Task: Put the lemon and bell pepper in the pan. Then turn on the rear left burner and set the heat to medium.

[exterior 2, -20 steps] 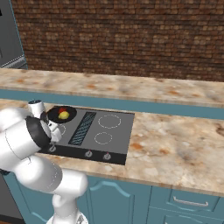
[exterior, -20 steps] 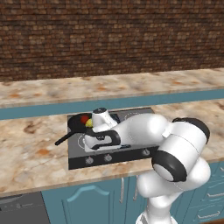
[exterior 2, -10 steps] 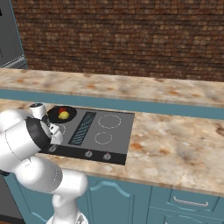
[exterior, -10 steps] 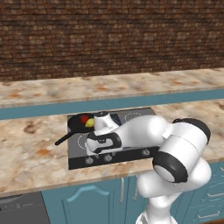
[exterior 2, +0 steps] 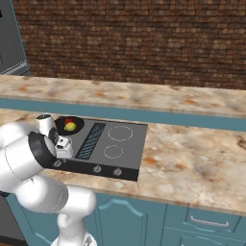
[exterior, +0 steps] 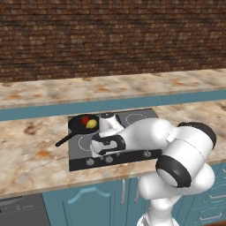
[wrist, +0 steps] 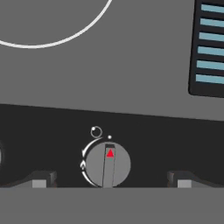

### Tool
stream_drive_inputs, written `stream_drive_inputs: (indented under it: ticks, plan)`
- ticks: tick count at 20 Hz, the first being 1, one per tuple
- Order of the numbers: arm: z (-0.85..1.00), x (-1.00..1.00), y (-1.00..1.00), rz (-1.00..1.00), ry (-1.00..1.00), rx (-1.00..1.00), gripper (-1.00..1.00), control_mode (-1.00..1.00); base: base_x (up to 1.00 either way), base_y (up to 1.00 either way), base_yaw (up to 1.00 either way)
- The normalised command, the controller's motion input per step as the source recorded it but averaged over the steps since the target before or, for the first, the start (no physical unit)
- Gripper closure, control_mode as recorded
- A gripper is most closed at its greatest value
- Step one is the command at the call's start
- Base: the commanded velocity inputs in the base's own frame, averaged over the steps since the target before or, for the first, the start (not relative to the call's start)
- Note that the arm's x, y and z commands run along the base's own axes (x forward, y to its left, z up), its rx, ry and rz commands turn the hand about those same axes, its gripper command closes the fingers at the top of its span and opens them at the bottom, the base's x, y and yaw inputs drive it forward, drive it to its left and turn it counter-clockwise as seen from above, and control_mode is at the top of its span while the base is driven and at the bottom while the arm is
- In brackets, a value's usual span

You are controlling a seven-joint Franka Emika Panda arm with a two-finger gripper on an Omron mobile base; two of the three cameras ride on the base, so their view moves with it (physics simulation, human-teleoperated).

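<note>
A simulated kitchen with a brown brick wall across the top of both base views. Below it runs a speckled beige bench (exterior: pixel 35 154) over teal cabinet doors (exterior: pixel 101 205).

Set into the bench, near the middle of the left base view, is a dark grey cooktop (exterior: pixel 132 119) with a row of small round knobs along its near edge. In the right base view the cooktop (exterior 2: pixel 129 144) sits left of centre, with two white burner rings on its right half and a slatted vent (exterior 2: pixel 91 140) down its middle.

The pan (exterior: pixel 81 126), black and shallow, sits on the cooktop's far left corner, over the rear left burner, whose marking is hidden beneath it. Its long handle points toward the lower left of the left base view. Inside the pan lie the lemon (exterior: pixel 91 124) and the bell pepper (exterior: pixel 84 120), side by side, the red pepper slightly farther back. In the right base view the pan (exterior 2: pixel 77 126) appears at centre left, holding the lemon (exterior 2: pixel 70 126) with the bell pepper (exterior 2: pixel 67 121) just behind it.

The white arm bends low over the front left of the cooktop.

In the hand view, the claw (wrist: pixel 109 180) points down at the knob strip. Its two dark fingertips (wrist: pixel 41 179) stand wide apart at the bottom edge, holding nothing. Between them sits one round grey knob (wrist: pixel 108 165) with a red triangle marker pointing toward the top of the frame. A white burner ring (wrist: pixel 65 37) curves across the upper left, and the vent (wrist: pixel 210 48) shows at the upper right.
</note>
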Motion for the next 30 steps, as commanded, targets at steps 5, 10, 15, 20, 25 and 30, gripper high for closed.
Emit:
stream_drive_inputs:
  ticks: [5, 10, 15, 20, 25, 30]
  plan:
    - [-0.11, 0.11, 0.04, 0.00, 0.00, 0.01, -1.00, -1.00, 0.00, 0.00, 0.00]
    - [-0.15, 0.00, 0.00, 0.00, 0.00, 0.00, -1.00, -1.00, 0.00, 0.00, 0.00]
    - [-0.12, -0.11, 0.00, 0.00, -0.03, 0.00, -1.00, -1.00, 0.00, 0.00, 0.00]
    - [-0.07, -0.25, -0.04, 0.00, -0.06, 0.00, -1.00, -1.00, 0.00, 0.00, 0.00]
    - [0.00, 0.00, -0.03, 0.00, 0.00, 0.00, -1.00, -1.00, 0.00, 0.00, 0.00]
    - [-0.09, 0.02, 0.00, 0.00, -0.01, 0.00, -1.00, -1.00, 0.00, 0.00, 0.00]
